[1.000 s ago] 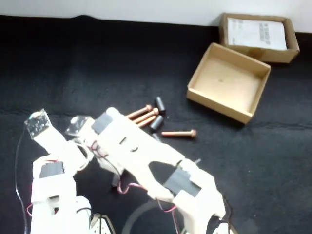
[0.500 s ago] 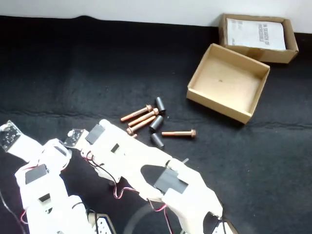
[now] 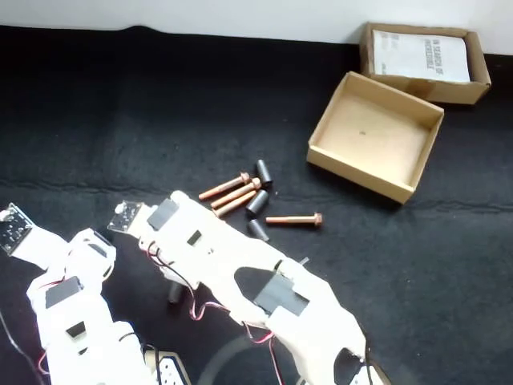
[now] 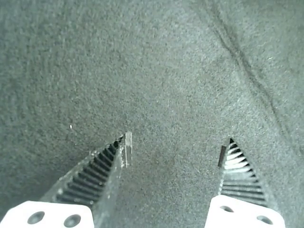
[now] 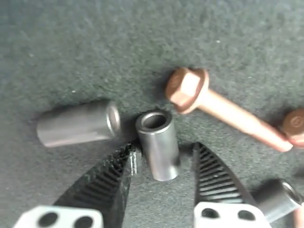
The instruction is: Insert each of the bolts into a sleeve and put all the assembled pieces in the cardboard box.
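Pulled back from the copper-coloured bolts (image 3: 232, 192), the right gripper (image 5: 163, 146), jaws spread, straddles a short dark-grey metal sleeve (image 5: 158, 145) lying lengthwise between them.

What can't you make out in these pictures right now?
Right wrist view: the edge bolt is cut off by the frame edge.
Right wrist view: the corner sleeve sits partly behind the right hand and the frame edge.
High view: a dark piece under the right arm is too small and shadowed to identify.

Print on paper sheet (image 3: 422, 54) illegible
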